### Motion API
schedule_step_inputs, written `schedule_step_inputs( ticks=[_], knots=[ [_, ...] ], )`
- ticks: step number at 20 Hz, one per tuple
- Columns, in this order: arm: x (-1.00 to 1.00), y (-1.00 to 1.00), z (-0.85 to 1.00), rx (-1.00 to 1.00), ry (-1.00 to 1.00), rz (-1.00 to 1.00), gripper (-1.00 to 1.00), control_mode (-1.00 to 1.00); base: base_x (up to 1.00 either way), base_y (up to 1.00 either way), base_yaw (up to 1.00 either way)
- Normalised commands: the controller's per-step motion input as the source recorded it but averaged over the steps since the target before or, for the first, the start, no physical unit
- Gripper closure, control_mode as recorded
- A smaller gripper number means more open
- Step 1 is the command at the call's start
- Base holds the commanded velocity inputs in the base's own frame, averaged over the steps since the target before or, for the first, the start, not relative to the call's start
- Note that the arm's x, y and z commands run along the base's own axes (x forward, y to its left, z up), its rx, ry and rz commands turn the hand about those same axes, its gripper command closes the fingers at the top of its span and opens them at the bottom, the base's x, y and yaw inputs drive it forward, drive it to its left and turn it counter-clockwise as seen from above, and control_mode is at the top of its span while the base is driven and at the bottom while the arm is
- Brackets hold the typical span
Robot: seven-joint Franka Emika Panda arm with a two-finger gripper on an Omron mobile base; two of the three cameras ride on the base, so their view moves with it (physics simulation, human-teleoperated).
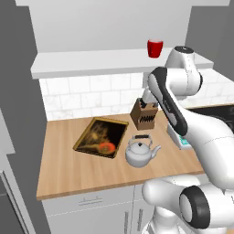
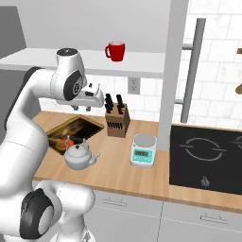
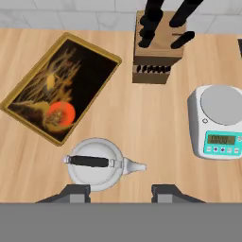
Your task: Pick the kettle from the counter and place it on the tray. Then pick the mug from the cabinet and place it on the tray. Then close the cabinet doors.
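On the left I've got the tray [image 3: 60,88] lying empty on the bench [image 3: 142,123], with the kettle [image 3: 97,166] just near-right of it. My pincer [image 3: 122,193] hangs above, jaws partly spread, holding nothing. I'd drop straight down, centre on that dark handle, then squeeze. Mug [image 1: 155,48] waits up on the cabinet shelf.

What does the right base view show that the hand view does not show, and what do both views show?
The right base view alone has the red mug on the cabinet shelf, a door handle and the black cooktop. The hand view alone looks straight down on the kettle's dark handle, with the gripper open above the counter. Both show the kettle beside the tray, the knife block and the kitchen scale.
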Motion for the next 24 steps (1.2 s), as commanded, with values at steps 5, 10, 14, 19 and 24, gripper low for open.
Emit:
schedule_step_inputs(
  ticks=[5,10,14,19,24],
  knots=[
    [-0.09,0.34,-0.25,0.0,0.0,0.15,-1.0,-1.0,0.0,0.0,0.0],
    [-0.48,0.39,-0.56,0.0,0.08,0.66,-1.0,-1.0,0.0,0.0,0.0],
    [-0.01,0.04,-0.08,0.0,0.03,0.12,-1.0,-1.0,0.0,0.0,0.0],
    [0.0,0.0,-0.02,0.0,0.0,0.0,-1.0,-1.0,0.0,0.0,0.0],
    [0.0,0.01,-0.37,-0.02,0.0,0.02,-1.0,-1.0,0.0,0.0,0.0]
  ],
)
